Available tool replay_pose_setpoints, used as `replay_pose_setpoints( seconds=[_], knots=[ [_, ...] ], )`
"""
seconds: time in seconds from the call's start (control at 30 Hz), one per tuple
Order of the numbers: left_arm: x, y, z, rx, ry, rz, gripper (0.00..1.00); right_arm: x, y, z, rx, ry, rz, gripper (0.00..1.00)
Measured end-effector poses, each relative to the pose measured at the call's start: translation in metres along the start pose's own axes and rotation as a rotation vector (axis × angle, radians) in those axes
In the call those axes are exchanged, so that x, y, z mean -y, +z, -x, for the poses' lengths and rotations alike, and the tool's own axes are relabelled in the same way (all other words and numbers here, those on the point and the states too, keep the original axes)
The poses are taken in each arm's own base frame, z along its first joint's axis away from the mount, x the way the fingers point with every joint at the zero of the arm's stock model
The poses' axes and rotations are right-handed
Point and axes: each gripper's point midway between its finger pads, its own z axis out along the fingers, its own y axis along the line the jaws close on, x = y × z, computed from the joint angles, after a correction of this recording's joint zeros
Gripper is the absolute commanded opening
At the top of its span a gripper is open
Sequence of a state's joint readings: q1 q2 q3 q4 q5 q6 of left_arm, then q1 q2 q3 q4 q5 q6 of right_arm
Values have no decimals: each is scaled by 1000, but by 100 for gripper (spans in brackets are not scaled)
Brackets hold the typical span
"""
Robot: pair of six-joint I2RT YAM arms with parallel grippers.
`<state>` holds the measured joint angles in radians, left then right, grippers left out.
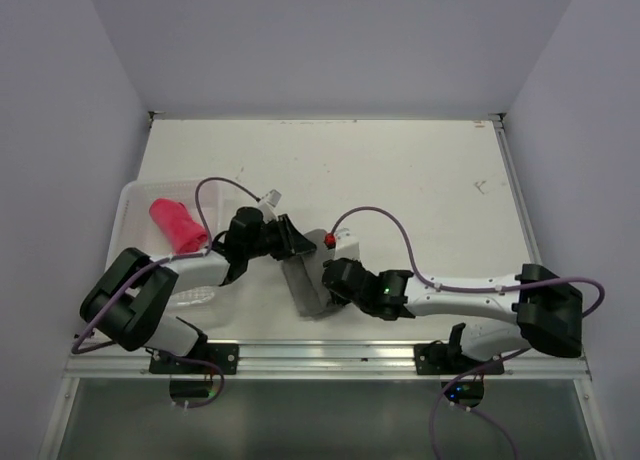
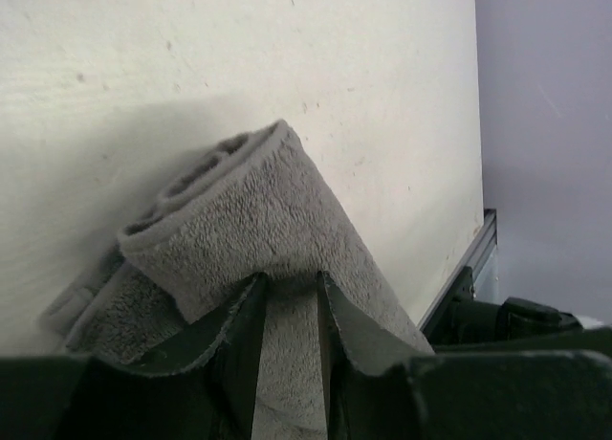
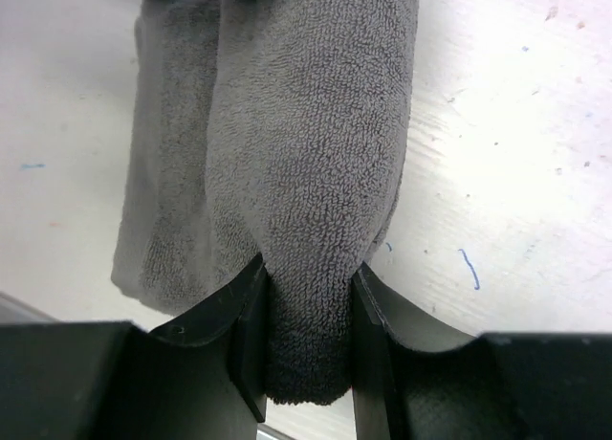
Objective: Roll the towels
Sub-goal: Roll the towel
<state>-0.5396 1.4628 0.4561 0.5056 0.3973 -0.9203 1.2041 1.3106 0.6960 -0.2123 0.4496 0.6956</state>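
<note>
The grey-taupe towel (image 1: 306, 285) lies partly rolled on the table between the two arms. My left gripper (image 1: 292, 242) is part open over its far end; in the left wrist view the towel (image 2: 249, 220) shows its rolled layers above the gripper (image 2: 291, 285). My right gripper (image 1: 333, 278) is shut on its near end; in the right wrist view the rolled towel (image 3: 306, 153) runs up from the gripper (image 3: 308, 273), with an unrolled flap to the left. The pink-red towel (image 1: 177, 224) lies rolled inside the white basket at the left.
The white perforated basket (image 1: 133, 205) sits at the table's left edge, beside the left arm. A purple cable (image 1: 385, 220) loops over the table above the right arm. The table's near edge rail (image 1: 330, 352) runs just below the towel.
</note>
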Motion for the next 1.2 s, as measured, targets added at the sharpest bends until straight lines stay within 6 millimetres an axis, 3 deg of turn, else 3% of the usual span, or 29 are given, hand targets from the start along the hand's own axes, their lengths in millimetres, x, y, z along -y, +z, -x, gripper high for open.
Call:
replay_pose_setpoints(
  seconds=[0.23, 0.4, 0.67, 0.87, 1.1, 1.2],
  knots=[
    [13, -8, 45, 76, 50, 24, 33, -17, 0, -1, 32, -257, -196, 11],
    [26, -17, 48, 88, 74, -13, 33, -34, 5, -2, 40, -399, -296, 11],
    [47, -42, 31, 77, 104, -113, 33, -39, 10, -4, 40, -469, -365, 12],
    [59, -41, 2, 16, 105, -187, 33, -39, 10, -5, 37, -470, -379, 12],
    [32, -34, -37, -73, 57, -154, 31, -42, 11, -8, 39, -511, -408, 18],
    [25, -32, -42, -78, 49, -136, 31, -42, 12, -9, 38, -513, -411, 27]
  ],
)
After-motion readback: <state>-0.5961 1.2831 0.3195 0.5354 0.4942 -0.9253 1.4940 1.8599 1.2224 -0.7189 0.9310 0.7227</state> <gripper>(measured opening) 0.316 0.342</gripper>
